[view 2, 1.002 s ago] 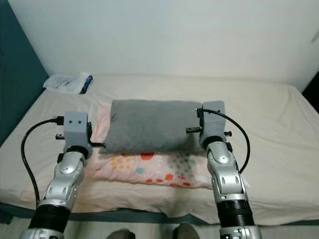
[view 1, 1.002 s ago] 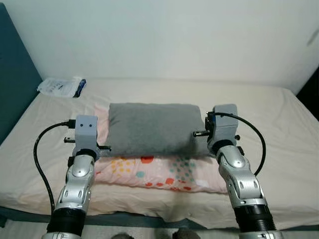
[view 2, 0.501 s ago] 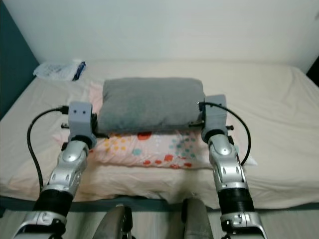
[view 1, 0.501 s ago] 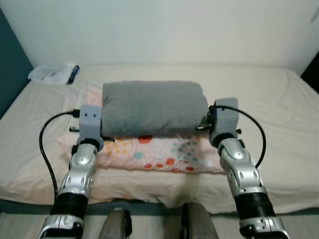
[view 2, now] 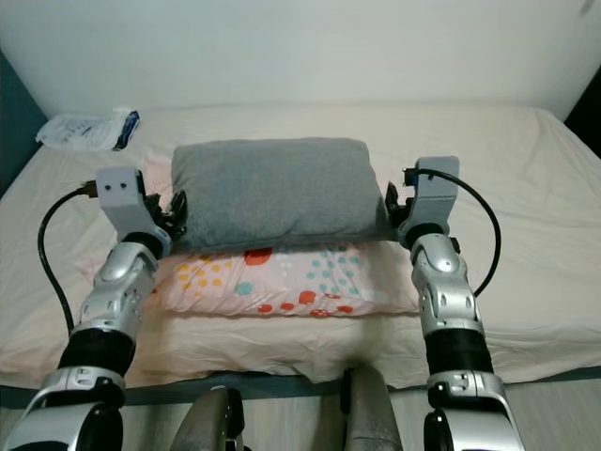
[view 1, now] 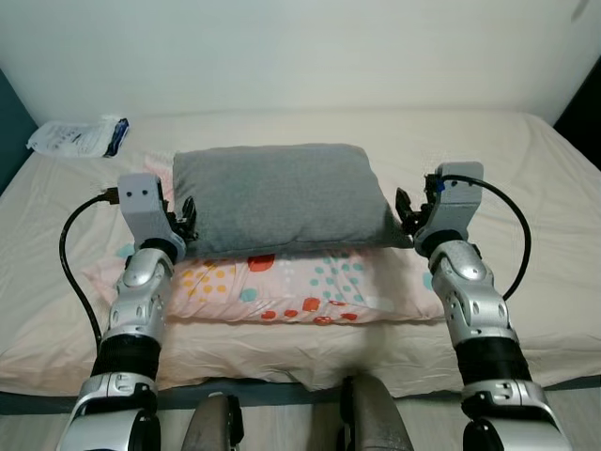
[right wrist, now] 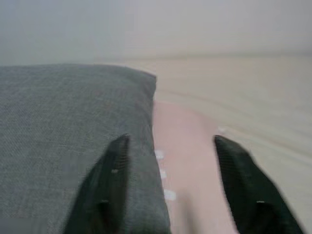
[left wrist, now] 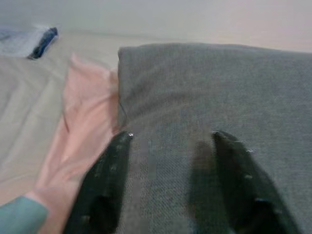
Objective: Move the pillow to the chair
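A grey pillow point(view 1: 277, 197) lies on top of a pink patterned pillow point(view 1: 310, 287) in the middle of the bed point(view 1: 526, 188). My left gripper point(view 1: 188, 221) is at the grey pillow's left end, open, with its black fingers point(left wrist: 105, 187) resting over the grey cloth point(left wrist: 204, 87). At the right end is my right gripper point(view 1: 406, 209), also open. It straddles the grey pillow's corner point(right wrist: 73, 126) and the pink pillow point(right wrist: 183, 141) beside it. Neither gripper is shut on anything.
A clear plastic package point(view 1: 75, 136) lies at the bed's back left, beside a dark teal headboard point(view 1: 7, 122). A white wall runs behind the bed. My feet point(view 1: 216, 427) stand at the bed's near edge point(view 1: 282, 390). A dark edge point(view 1: 582, 113) shows at far right.
The camera has moved closer and tilted down, so my feet come into view. Both wrists have turned, and the black fingers now point at the pillow's ends. The grey pillow stays on the pink one.
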Robot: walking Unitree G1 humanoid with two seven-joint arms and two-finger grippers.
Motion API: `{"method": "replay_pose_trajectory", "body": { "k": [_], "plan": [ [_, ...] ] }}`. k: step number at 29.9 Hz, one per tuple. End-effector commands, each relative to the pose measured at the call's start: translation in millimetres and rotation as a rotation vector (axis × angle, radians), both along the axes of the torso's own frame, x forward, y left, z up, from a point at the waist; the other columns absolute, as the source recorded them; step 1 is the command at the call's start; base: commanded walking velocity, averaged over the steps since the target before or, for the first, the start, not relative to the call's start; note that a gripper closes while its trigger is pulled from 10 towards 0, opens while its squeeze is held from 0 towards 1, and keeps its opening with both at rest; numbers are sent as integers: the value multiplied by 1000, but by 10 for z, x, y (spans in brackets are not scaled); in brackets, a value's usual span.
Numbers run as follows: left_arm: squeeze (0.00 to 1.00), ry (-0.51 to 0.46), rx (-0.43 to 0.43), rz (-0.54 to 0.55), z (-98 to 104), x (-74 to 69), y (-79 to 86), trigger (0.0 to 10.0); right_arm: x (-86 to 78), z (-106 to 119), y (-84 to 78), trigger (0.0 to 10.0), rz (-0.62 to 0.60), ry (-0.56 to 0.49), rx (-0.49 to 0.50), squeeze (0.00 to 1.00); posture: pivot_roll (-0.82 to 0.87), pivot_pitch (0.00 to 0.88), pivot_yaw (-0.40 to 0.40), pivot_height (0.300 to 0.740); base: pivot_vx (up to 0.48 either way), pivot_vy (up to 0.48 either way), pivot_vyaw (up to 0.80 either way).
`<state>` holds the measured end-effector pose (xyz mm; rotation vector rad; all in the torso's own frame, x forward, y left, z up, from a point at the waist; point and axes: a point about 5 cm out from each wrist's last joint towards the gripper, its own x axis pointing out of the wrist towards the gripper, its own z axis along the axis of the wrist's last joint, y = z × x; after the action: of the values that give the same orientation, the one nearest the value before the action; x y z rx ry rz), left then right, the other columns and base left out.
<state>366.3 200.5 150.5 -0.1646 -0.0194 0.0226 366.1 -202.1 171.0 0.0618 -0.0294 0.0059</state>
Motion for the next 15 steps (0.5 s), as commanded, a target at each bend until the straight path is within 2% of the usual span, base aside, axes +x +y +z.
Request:
{"method": "replay_pose_trajectory", "body": {
  "k": [1,6,7,8,9,11,12,13,14,15],
  "plan": [
    [1000,36,7,-14,-19,24,66,10000,24,-30,-63,10000,-3,22,42,1000,-13,112,15,606,0,0,0],
    [1000,61,-69,-3,52,119,196,10000,106,-15,-139,10000,5,39,109,1000,-11,122,19,606,0,0,0],
    [1000,60,-85,10,89,147,243,10000,131,-3,-152,10000,16,38,168,1000,-7,129,18,606,0,0,0],
    [1000,60,-85,10,89,147,243,10000,131,-3,-152,10000,16,38,168,1000,-7,129,18,606,0,0,0],
    [1000,66,-107,8,115,170,270,10000,153,8,-163,10000,27,37,229,1000,-3,132,17,606,0,0,0],
    [1000,66,-107,8,115,170,270,10000,153,8,-163,10000,27,37,229,1000,-3,132,17,606,0,0,0],
    [1000,87,-176,-25,162,218,284,10000,204,26,-192,10000,38,39,311,1000,4,144,18,606,0,0,0],
    [1000,87,-176,-25,162,218,284,10000,204,26,-192,10000,38,39,311,1000,4,144,18,606,0,0,0],
    [1000,114,-247,-78,178,246,254,10000,236,31,-238,10000,14,52,335,1000,7,154,20,606,0,0,0],
    [1000,114,-247,-78,178,246,254,10000,236,31,-238,10000,14,52,335,1000,7,154,20,606,0,0,0]
  ]
}}
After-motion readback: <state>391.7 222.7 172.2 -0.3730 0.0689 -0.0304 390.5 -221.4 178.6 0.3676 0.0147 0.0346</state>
